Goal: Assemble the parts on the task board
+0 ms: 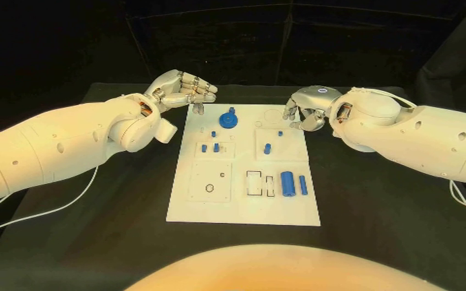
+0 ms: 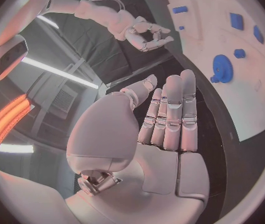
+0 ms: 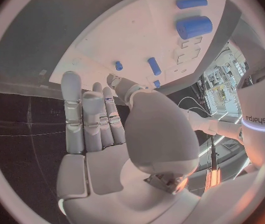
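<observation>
left robot hand (image 1: 182, 90): we see it empty, fingers loosely apart, at the board's far-left corner | right robot hand (image 1: 307, 108): empty too, fingers curled | white board (image 1: 194, 207) mid-desk (image 1: 116, 237), blue gear (image 1: 229, 119) on it

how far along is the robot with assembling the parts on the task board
Early, it seems. Done: a few small blue pieces stand on the task board, though whether they are seated is unclear. In hand: nothing; the left hand and right hand hover at the board's far corners, holding no part. Left: the blue gear and the two blue cylinders lie loose on the board.
</observation>
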### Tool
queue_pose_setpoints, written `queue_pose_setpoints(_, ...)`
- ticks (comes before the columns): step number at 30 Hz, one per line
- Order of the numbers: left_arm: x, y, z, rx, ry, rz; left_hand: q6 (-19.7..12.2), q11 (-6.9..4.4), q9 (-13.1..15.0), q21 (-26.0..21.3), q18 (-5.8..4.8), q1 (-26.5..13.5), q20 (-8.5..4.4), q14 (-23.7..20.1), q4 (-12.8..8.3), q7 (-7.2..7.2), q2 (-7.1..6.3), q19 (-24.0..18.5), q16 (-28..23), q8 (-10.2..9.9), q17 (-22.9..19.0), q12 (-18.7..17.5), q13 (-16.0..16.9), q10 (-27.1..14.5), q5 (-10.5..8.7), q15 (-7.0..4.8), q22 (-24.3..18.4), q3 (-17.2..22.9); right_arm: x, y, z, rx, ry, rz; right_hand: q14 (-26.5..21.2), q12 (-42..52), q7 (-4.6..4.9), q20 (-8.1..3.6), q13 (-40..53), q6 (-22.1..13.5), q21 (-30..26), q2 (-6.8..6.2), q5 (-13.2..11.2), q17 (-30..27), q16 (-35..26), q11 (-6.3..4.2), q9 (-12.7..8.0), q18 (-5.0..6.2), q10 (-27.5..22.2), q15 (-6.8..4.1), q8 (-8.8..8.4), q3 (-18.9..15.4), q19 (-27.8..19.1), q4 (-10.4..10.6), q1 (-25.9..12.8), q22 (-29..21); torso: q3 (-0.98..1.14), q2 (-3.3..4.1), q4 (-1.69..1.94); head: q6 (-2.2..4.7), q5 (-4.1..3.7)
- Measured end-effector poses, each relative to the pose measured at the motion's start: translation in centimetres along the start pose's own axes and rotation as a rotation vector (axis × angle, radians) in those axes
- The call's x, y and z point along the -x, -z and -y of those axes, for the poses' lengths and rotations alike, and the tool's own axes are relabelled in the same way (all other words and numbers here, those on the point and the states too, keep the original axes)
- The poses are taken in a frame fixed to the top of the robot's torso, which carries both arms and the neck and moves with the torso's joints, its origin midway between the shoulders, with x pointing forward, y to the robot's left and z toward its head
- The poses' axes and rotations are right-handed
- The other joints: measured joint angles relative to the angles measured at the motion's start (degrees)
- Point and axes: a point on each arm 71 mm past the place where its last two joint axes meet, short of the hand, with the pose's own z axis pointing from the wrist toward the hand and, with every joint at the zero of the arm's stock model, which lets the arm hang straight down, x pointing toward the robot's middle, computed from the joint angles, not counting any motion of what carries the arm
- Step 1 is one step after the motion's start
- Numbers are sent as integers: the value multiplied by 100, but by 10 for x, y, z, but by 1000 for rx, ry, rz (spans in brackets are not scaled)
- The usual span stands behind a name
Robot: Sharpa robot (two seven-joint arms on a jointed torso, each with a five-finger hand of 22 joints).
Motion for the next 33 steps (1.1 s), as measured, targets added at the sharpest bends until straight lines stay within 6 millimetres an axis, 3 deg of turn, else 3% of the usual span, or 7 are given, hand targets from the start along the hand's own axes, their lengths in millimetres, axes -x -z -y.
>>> queue_pose_setpoints(12,1,5,6,-56,222,79,42,-20,-1,-41,-1,0,0,0,4,0,0,0,-1,0,-30,46,5,62,0,0,-27,-80,-17,-6,-13,30,71,-40,41,-143,44,40,-250,45,88,-42,-22,145,140,42,0,0,-1,41,-106,82,39,-52,-2,109,5,4,1,44,-30)
queue_pose_setpoints(33,3,6,7,-68,271,105,62,-20,-2,-67,-2,0,0,1,-12,-21,0,0,0,21,-40,45,9,61,0,0,-41,-95,-27,-15,-26,72,67,-66,81,-217,78,52,-423,87,286,5,-48,233,230,104,1,0,61,41,-162,245,135,-108,45,386,12,8,4,45,-23)
